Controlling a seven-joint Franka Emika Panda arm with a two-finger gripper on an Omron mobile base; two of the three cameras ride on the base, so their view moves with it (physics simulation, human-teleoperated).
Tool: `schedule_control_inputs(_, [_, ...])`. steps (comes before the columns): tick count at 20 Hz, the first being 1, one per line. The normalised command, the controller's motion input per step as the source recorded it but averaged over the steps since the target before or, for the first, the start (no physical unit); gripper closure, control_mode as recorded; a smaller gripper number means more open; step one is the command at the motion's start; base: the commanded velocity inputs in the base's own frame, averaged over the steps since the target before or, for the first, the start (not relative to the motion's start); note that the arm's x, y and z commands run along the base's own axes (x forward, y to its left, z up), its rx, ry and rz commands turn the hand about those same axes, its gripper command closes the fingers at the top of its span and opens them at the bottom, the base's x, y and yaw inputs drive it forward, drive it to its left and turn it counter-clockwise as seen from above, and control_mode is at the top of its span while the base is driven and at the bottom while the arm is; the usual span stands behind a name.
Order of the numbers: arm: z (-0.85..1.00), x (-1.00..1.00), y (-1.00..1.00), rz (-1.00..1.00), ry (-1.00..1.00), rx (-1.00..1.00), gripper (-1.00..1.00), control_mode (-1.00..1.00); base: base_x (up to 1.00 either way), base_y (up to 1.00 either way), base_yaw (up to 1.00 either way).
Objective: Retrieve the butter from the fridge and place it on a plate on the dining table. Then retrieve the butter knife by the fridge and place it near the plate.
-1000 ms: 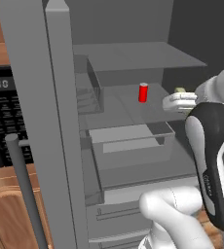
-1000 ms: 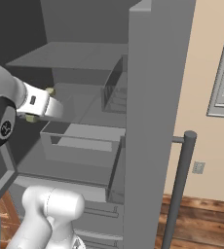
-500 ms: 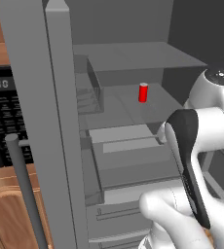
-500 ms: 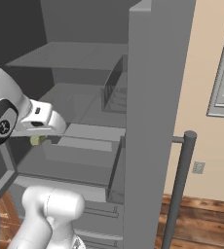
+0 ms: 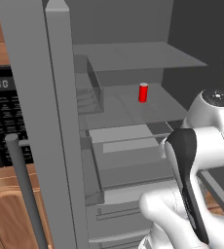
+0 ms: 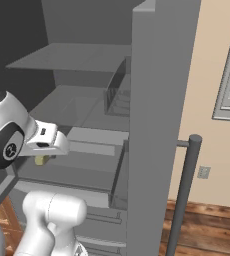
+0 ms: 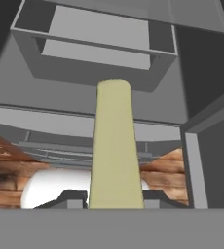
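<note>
Nearby — red container (image 5: 142, 92) (fridge (image 5: 133, 58) shelf)

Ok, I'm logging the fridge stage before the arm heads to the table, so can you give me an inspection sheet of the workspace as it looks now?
Surface: grey fridge shelves and a pulled-out drawer.
Job's things: butter is held, pointing away along the hand; fridge stands open, its door handle at the right of the right base view.
Clutter: a small red container upright on the middle shelf.
Grippers: the gripper has its jaws closed on the butter, in front of the drawer, outside the shelves.
Cables: nothing seen.
Surroundings: black microwave, wood cabinet, beige wall, wood floor.
</note>
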Motion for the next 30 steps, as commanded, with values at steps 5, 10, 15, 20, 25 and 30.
schedule_control_inputs(5, [-0.12,0.00,0.00,0.00,0.00,0.00,1.00,-1.00,0.00,0.00,0.00])
schedule_control_inputs(10, [-0.05,0.00,0.00,0.00,0.00,0.00,1.00,-1.00,0.00,0.00,0.00])
schedule_control_inputs(15, [-0.01,0.00,0.00,0.00,0.00,0.00,1.00,1.00,-0.16,0.00,0.00])
schedule_control_inputs(20, [0.00,0.00,0.00,0.00,0.00,0.00,1.00,1.00,-0.52,0.00,0.00])
schedule_control_inputs(25, [0.00,0.00,0.00,0.00,0.00,0.00,1.00,1.00,-0.68,0.00,0.00])
schedule_control_inputs(30, [0.00,0.00,0.00,0.00,0.00,0.00,1.00,1.00,-0.65,0.00,0.05])
